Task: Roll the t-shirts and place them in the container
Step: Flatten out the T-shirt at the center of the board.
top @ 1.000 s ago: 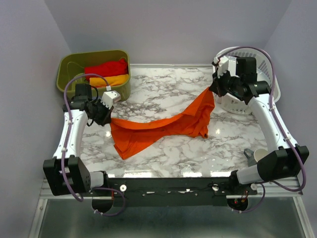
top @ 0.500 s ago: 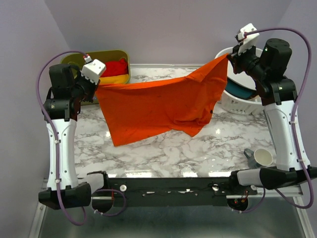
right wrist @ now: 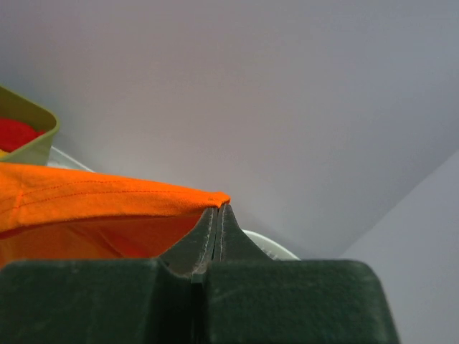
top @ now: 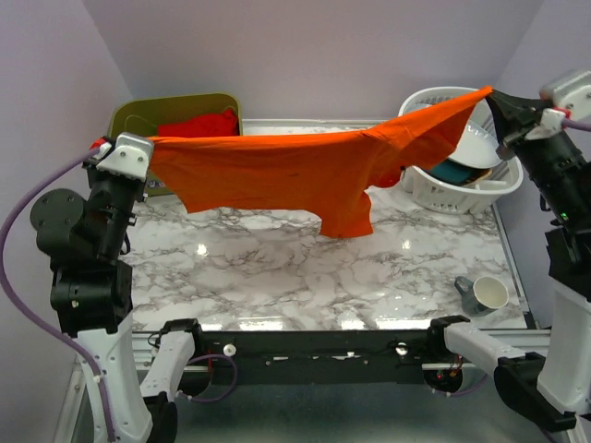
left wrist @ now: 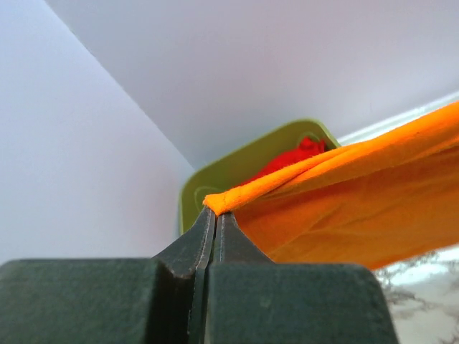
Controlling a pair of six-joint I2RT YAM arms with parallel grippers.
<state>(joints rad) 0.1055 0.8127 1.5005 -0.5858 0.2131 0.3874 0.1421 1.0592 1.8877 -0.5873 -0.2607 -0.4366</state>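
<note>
Orange t-shirt (top: 295,171) is stretched out in the air above the tabletop (top: 277,277). I've got my left pincer (left wrist: 215,213) clamped shut on one corner over the tabletop's back-left end. My right pincer (right wrist: 218,209) is pinched tight on the other corner, above the back-right end.

hidden: green bin (top: 126,114) front, behind orange t-shirt (top: 277,171); cut off: right arm (top: 565,180), frame edge

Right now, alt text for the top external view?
An orange t-shirt hangs stretched above a marble table, pinched at each end by the left tool and right tool. A green bin with a red t-shirt sits back left, a white basket back right.
</note>
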